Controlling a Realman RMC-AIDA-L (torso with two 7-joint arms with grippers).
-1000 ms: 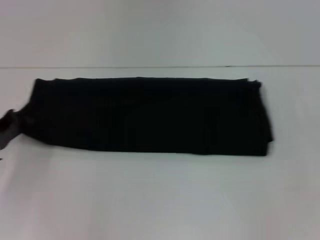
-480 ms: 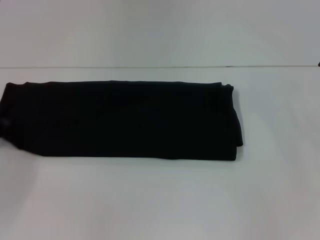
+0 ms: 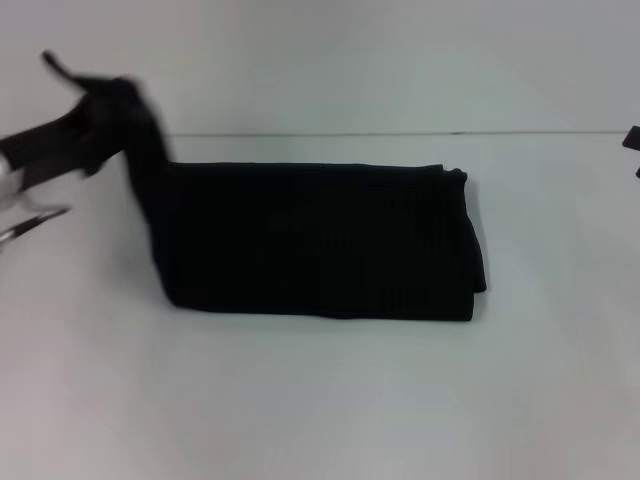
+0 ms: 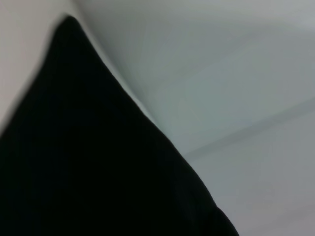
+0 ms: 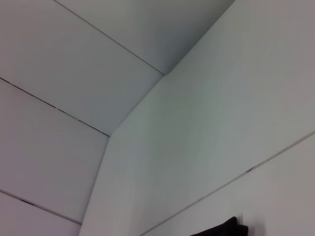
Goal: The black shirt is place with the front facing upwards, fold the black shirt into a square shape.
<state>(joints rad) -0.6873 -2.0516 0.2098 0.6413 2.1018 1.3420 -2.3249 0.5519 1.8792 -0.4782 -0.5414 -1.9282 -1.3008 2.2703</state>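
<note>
- Lying on the white table (image 3: 320, 400), the shirt (image 3: 320, 240) is a long folded band, flat except at its left end.
- That left end rises off the table, bunched up where the left gripper (image 3: 100, 110) is clamped on it, above the shirt's far left corner.
- Right gripper (image 3: 632, 140) barely shows, well right of the shirt; whether its fingers are apart or together I cannot tell.
- Left wrist view shows black cloth (image 4: 88, 162) close up.
</note>
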